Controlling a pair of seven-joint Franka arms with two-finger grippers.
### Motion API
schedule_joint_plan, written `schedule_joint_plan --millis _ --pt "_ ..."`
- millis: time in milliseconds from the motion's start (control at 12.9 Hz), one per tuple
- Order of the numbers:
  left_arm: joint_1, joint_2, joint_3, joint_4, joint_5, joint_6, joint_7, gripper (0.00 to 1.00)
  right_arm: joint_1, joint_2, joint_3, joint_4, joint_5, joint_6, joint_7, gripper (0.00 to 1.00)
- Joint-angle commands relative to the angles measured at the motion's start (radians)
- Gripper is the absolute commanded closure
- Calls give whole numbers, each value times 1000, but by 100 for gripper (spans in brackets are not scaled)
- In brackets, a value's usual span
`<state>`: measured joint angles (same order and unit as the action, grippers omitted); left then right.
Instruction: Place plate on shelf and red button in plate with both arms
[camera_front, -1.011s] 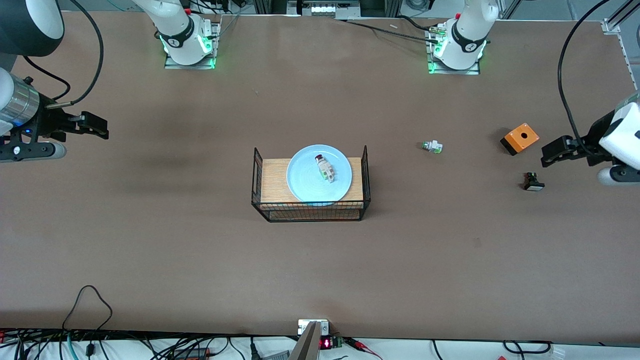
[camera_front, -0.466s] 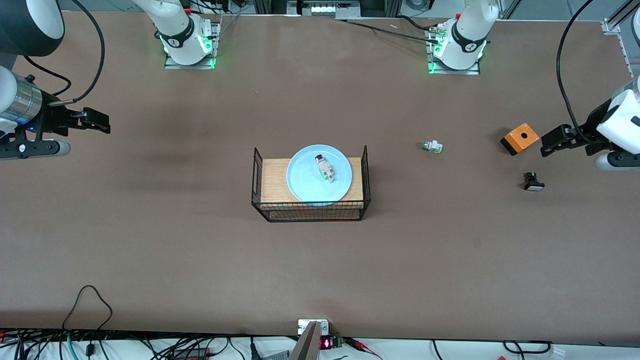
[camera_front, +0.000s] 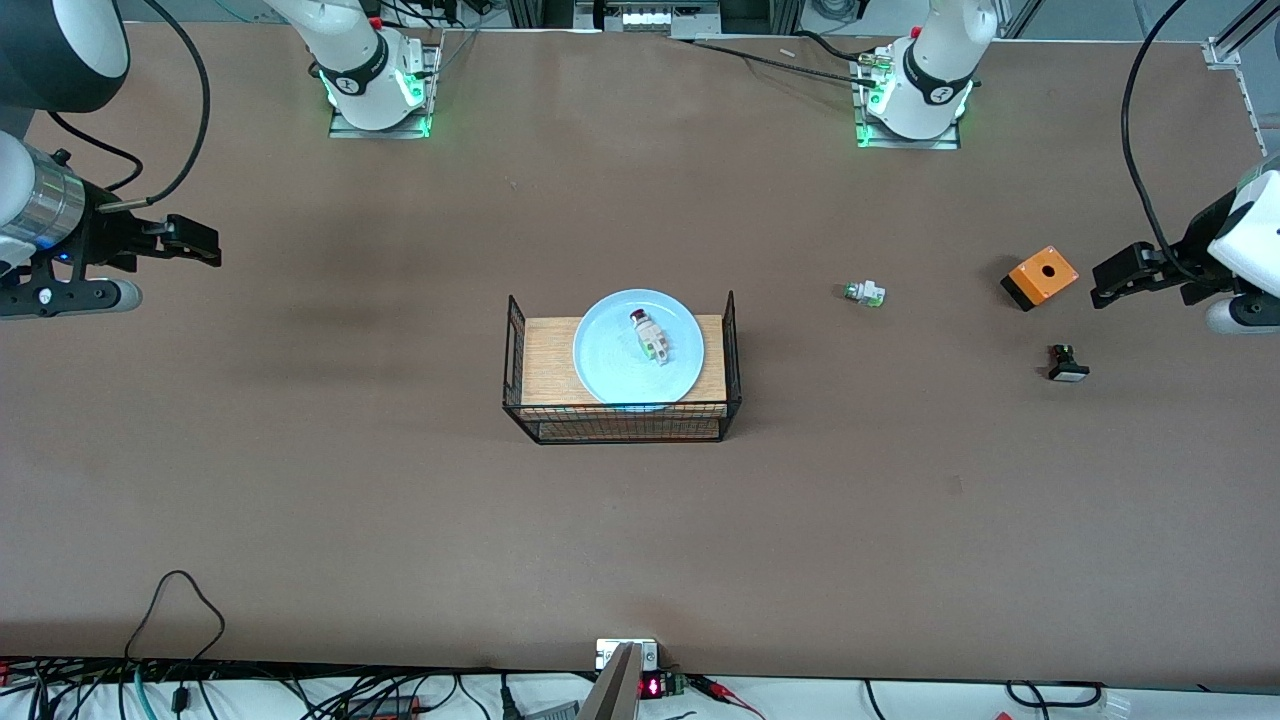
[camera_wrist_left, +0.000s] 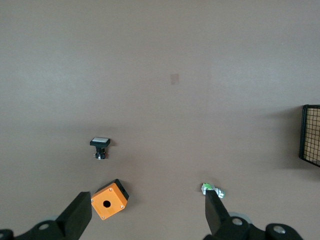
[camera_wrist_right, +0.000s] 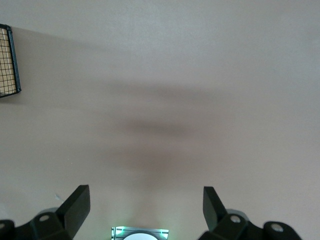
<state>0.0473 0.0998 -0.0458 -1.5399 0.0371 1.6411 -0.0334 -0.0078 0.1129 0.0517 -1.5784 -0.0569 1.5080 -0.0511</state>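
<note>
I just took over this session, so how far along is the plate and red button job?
It looks finished: the plate sits on the wire rack, with the red button lying on it. Nothing is in hand: the left gripper and right gripper are open and empty, out at their own ends of the table. Nothing visible looks left.

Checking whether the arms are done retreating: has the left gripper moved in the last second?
Yes. The left gripper has drawn up the front view, away from the black part, now level with the orange box, fingers open.
</note>
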Motion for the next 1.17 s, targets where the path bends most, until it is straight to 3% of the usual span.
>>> schedule_joint_plan --millis 0,1088 --pt "2 4 -2 26 -6 2 29 0 3 7 10 24 3 -23 -4 0" --pt "5 4 -2 30 -8 11 41 0 51 -25 28 20 11 -69 5 0"
